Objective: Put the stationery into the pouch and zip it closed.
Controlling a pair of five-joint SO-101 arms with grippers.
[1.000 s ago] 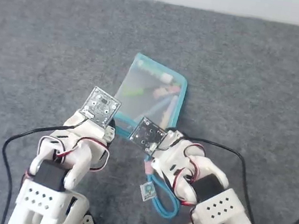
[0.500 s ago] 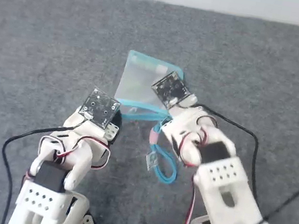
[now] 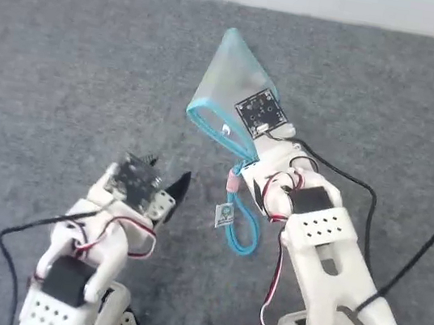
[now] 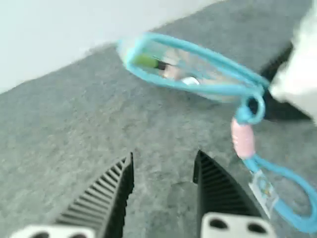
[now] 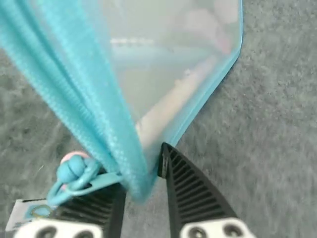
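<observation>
nearest to me, the left gripper [image 4: 163,166] is hanging low over the grey mat [image 3: 68,67] with its jaws spread apart and nothing between them. i'm looking through that gap at bare mat. in the high view it [image 3: 174,187] is sitting well short of the pouch.

just beyond it, the blue wrist strap [image 3: 241,230] is dangling in a loop, with a small tag [image 3: 225,215] on it and a pink bead [image 4: 241,140] where it is joining the pouch's corner.

a bit further out, the right gripper [image 5: 143,171] is pinching the pouch [image 3: 232,91] by its blue zip edge, jaws nearly together with the fabric clamped between them. the pouch is tilting up from that grip, its clear face turned towards the high camera. whether its far corner is touching the mat, i can't tell. the stationery [image 4: 146,60] is showing inside through the clear side, a green piece among paler ones. i can't tell if the zip is closed.
</observation>
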